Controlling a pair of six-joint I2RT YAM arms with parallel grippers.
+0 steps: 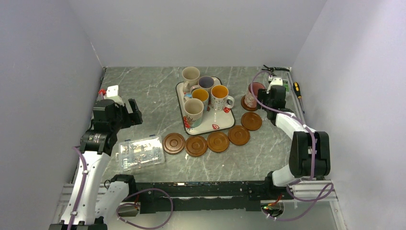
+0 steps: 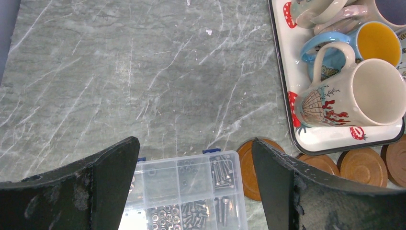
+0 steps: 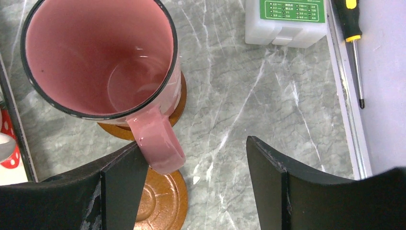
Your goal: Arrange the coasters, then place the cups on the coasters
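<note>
Right of the tray [image 1: 215, 126], the pink mug [image 3: 100, 57] stands upright on one coaster [image 3: 115, 131]. Beside it the right gripper [image 3: 191, 143] is released, grasping nothing, the mug handle just beside one finger. Five other mugs [image 1: 194, 109] sit on the tray. Five bare coasters [image 1: 218, 142] curve along the tray's near and right sides. Left of the tray, the left gripper [image 2: 194, 141] is released above the clear box [image 1: 140, 152].

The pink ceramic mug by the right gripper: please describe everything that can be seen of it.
The pink glossy ceramic mug stands upright and empty on a round dark-brown wooden coaster. Its rim is dark, its inside pink. The handle points toward the open right gripper, close beside one finger; contact cannot be told.
</note>
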